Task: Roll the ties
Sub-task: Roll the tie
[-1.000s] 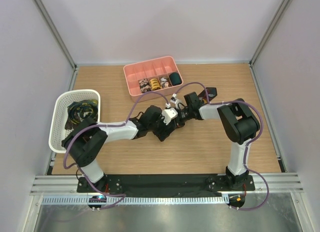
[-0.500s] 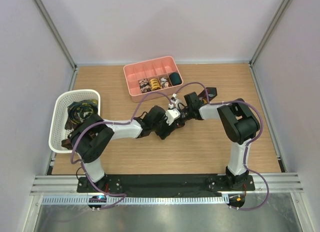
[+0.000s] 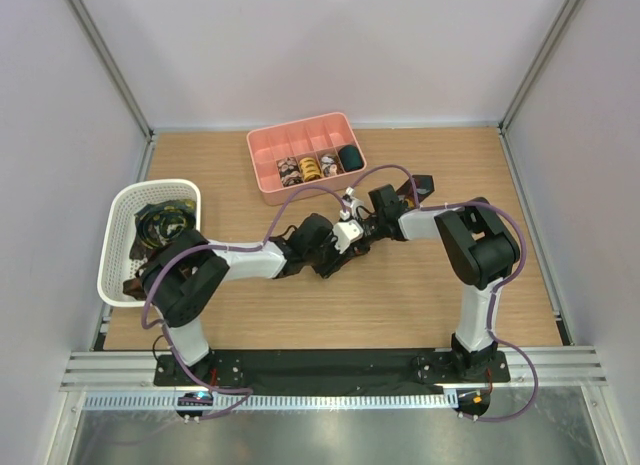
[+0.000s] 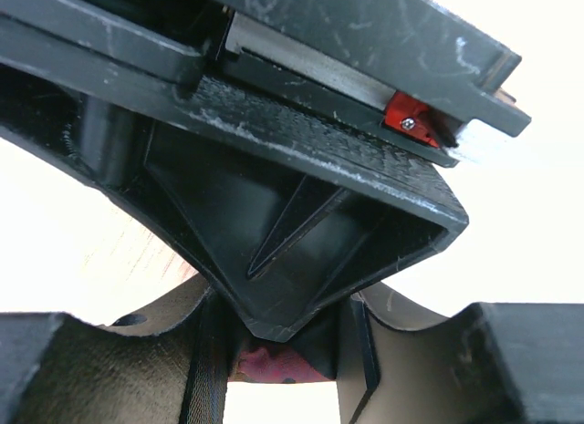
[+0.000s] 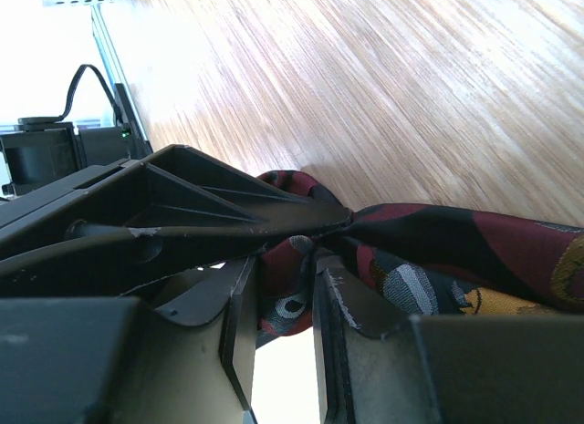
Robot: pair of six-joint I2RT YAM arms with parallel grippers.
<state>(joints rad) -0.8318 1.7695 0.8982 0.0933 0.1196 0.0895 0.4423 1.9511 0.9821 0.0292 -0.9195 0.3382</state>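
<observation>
Just in front of the pink tray point(image 3: 262, 157), toward the arm bases, the left gripper point(image 3: 332, 261) and the right gripper point(image 3: 356, 245) meet tip to tip low over the wooden table point(image 3: 420, 295). Between them is a tie point(image 5: 429, 251), dark with deep red, yellow and grey print. The right gripper's fingers point(image 5: 342, 305) are pressed onto a bunched fold of it, and its loose length runs off flat along the wood. One left finger reaches in where the fabric narrows to a tight point. The left wrist view shows red cloth filling the narrow gap between that gripper's own fingers point(image 4: 205, 378), so it pinches the tie too. Four rolled ties point(image 3: 309, 168) sit in the tray's front row of compartments. Left of the tray, a white basket point(image 3: 112, 247) holds more ties point(image 3: 160, 225), loose and tangled.
</observation>
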